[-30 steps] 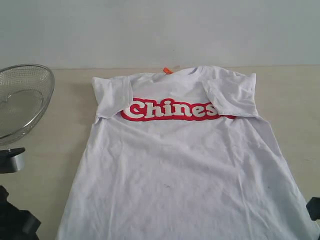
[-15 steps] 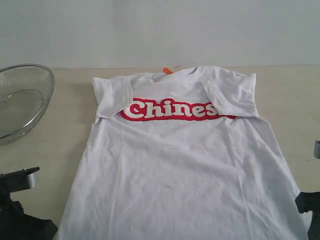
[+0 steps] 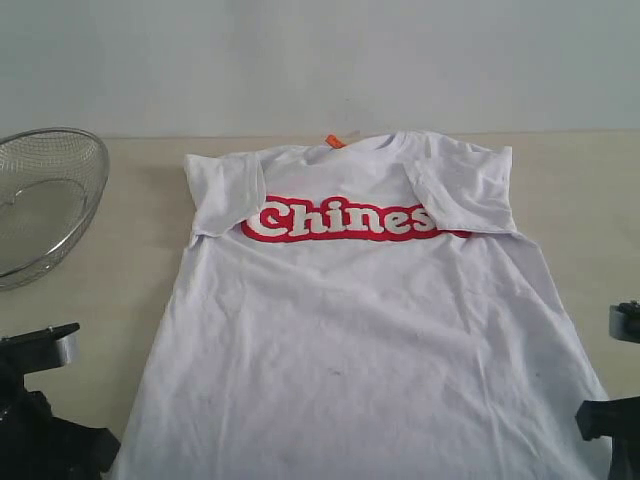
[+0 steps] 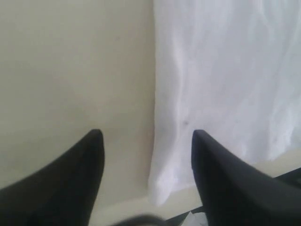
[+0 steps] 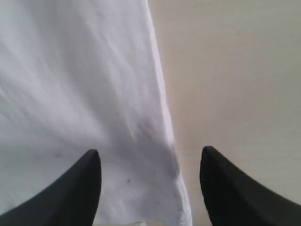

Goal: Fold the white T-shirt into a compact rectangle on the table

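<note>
Left end effector (image 4: 146, 134) over flat white T-shirt (image 3: 360, 330)

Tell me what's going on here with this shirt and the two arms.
A two-armed robot is set to fold the white T-shirt, lying face up on the table with both sleeves tucked in. The left fingers and right fingers stand open, each astride a side edge near the hem, gripping nothing. A wire mesh bowl sits aside.

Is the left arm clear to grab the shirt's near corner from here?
Probably yes. The left end effector is open, its jaws straddling the side edge of the shirt close to the corner, with only bare table beside it and nothing in between.
</note>
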